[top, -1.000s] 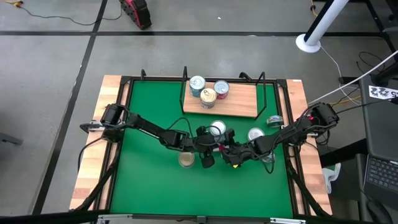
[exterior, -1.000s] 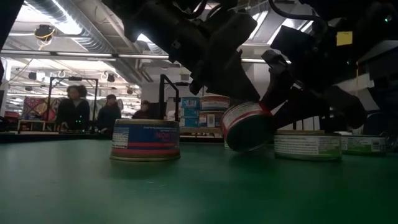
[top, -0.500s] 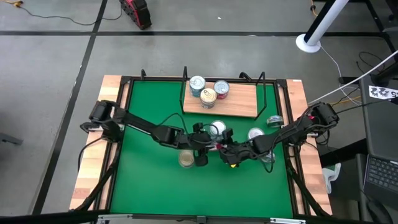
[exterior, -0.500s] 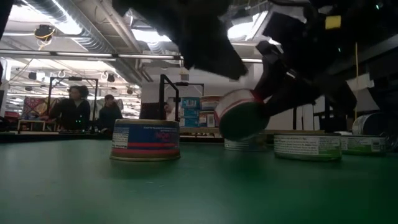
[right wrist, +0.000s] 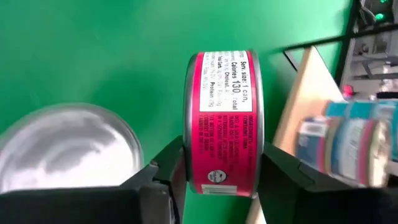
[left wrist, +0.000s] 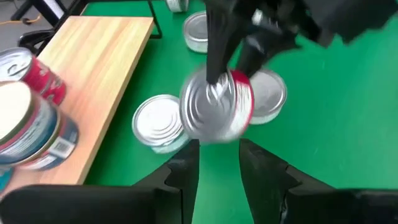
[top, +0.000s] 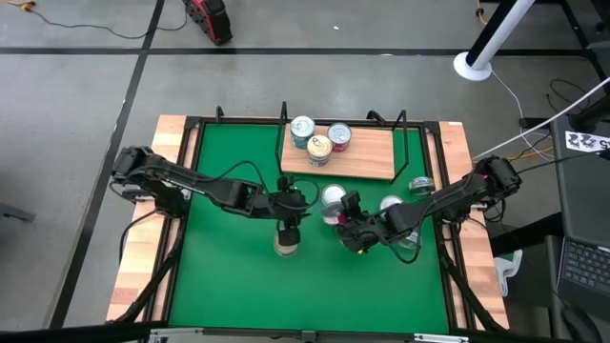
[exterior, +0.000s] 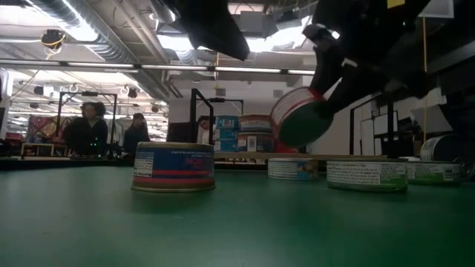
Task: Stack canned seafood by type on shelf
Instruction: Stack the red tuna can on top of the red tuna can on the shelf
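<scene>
Right gripper (right wrist: 217,180): we are clamping the red tin (right wrist: 222,121) on edge by its flat faces, lifted off the green mat (top: 229,276) near its middle.
Left gripper (left wrist: 217,158): we are hovering it part-open, empty.
Shelf (top: 367,157): at the mat's far edge; we are levelling the tin before stacking it on the red one (top: 339,136).

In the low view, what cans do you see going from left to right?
Blue-and-red labelled can standing on the green mat → red-labelled can lifted in the air by the right gripper → green-labelled can standing on the mat.
</scene>
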Action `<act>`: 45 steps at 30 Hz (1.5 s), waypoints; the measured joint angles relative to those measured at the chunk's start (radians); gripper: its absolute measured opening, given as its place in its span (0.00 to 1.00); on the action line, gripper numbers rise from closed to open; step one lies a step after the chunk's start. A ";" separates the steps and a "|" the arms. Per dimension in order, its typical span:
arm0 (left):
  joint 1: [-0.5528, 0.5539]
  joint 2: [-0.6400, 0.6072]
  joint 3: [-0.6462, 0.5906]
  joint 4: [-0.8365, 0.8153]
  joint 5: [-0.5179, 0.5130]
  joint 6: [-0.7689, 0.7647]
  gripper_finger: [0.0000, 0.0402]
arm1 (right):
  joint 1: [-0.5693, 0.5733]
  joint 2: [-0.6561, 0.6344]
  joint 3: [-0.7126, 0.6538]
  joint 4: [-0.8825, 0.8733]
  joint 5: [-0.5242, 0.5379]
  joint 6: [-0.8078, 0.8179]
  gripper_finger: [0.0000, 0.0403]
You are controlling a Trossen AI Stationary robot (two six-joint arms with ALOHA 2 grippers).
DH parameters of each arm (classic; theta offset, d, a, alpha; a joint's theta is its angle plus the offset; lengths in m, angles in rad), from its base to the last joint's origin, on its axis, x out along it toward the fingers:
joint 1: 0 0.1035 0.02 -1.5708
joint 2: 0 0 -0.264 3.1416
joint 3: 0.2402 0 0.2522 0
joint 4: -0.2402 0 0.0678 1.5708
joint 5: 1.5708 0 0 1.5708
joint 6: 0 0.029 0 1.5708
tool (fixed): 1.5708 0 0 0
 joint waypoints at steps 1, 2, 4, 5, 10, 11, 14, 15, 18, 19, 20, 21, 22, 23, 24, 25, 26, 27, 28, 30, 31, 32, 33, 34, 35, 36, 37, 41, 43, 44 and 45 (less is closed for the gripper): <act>0.000 -0.009 0.000 -0.016 -0.005 0.000 0.26 | 0.000 -0.012 0.006 -0.025 0.013 0.000 0.35; 0.000 -0.017 0.000 -0.030 -0.007 0.000 0.26 | 0.000 -0.025 0.009 -0.051 0.026 0.000 0.34; 0.001 -0.027 0.000 -0.042 -0.013 0.000 0.25 | 0.000 -0.062 0.010 -0.094 0.062 0.000 0.34; 0.002 -0.029 0.000 -0.050 -0.016 0.000 0.25 | 0.000 -0.079 0.010 -0.112 0.077 0.003 0.34; 0.005 -0.029 0.000 -0.051 -0.022 0.008 0.23 | -0.007 -0.169 0.010 -0.193 0.186 0.043 0.35; 0.005 -0.029 0.000 -0.053 -0.023 0.008 0.23 | -0.009 -0.182 0.010 -0.205 0.208 0.049 0.35; 0.005 -0.029 0.000 -0.058 -0.024 0.009 0.23 | -0.038 -0.210 0.010 -0.215 0.264 0.050 0.35; 0.005 -0.029 0.000 -0.057 -0.025 0.009 0.23 | -0.053 -0.215 0.010 -0.218 0.278 0.050 0.35; 0.005 -0.029 0.000 -0.056 -0.026 0.007 0.23 | -0.117 -0.216 0.010 -0.222 0.300 0.022 0.35; 0.005 -0.029 0.000 -0.057 -0.027 0.007 0.23 | -0.140 -0.216 0.010 -0.222 0.300 0.004 0.35; 0.005 -0.029 0.000 -0.056 -0.027 0.007 0.23 | -0.166 -0.216 0.010 -0.216 0.300 -0.007 0.35; 0.005 -0.029 0.000 -0.056 -0.027 0.007 0.23 | -0.192 -0.216 0.010 -0.200 0.300 -0.026 0.35; 0.005 -0.029 0.000 -0.056 -0.027 0.007 0.22 | -0.217 -0.216 0.010 -0.180 0.300 -0.047 0.35; 0.005 -0.029 0.000 -0.056 -0.027 0.006 0.22 | -0.243 -0.216 0.010 -0.162 0.300 -0.068 0.34; 0.006 -0.029 0.000 -0.056 -0.027 0.006 0.22 | -0.268 -0.216 0.010 -0.138 0.300 -0.093 0.34; 0.005 -0.029 0.000 -0.057 -0.027 0.006 0.22 | -0.294 -0.216 0.010 -0.111 0.300 -0.118 0.34; 0.005 -0.029 0.000 -0.057 -0.027 0.006 0.21 | -0.320 -0.216 0.010 -0.081 0.299 -0.142 0.34; 0.005 -0.029 0.000 -0.057 -0.027 0.006 0.21 | -0.344 -0.216 0.010 -0.053 0.291 -0.170 0.35; 0.005 -0.029 0.000 -0.057 -0.027 0.006 0.21 | -0.371 -0.216 0.010 -0.025 0.268 -0.194 0.35; 0.005 -0.028 0.000 -0.057 -0.027 0.005 0.21 | -0.423 -0.207 0.010 0.044 0.193 -0.237 0.35; 0.005 -0.028 0.000 -0.057 -0.027 0.005 0.21 | -0.449 -0.203 0.010 0.070 0.156 -0.252 0.35; 0.005 -0.028 0.000 -0.057 -0.027 0.003 0.21 | -0.474 -0.202 0.009 0.092 0.125 -0.274 0.35; 0.005 -0.028 0.000 -0.058 -0.027 0.003 0.21 | -0.497 -0.196 0.009 0.124 0.108 -0.299 0.35; 0.005 -0.028 0.000 -0.058 -0.027 0.003 0.21 | -0.519 -0.192 0.009 0.163 0.094 -0.320 0.35; 0.005 -0.028 0.000 -0.057 -0.027 0.003 0.21 | -0.543 -0.185 0.009 0.194 0.074 -0.340 0.35; 0.006 -0.028 -0.001 -0.057 -0.027 0.003 0.21 | -0.565 -0.176 0.010 0.211 0.055 -0.355 0.35; 0.005 -0.028 -0.001 -0.057 -0.027 0.003 0.21 | -0.585 -0.166 0.010 0.230 0.037 -0.370 0.35; 0.005 -0.028 -0.001 -0.058 -0.027 0.001 0.21 | -0.654 -0.126 0.010 0.272 -0.009 -0.421 0.35; 0.006 -0.028 -0.001 -0.059 -0.027 0.000 0.21 | -0.680 -0.105 0.010 0.283 -0.015 -0.423 0.35; 0.005 -0.028 -0.001 -0.059 -0.027 0.000 0.21 | -0.691 -0.098 0.009 0.280 -0.015 -0.425 0.35; 0.005 -0.028 -0.001 -0.060 -0.027 0.000 0.21 | -0.699 -0.090 0.009 0.284 -0.016 -0.429 0.35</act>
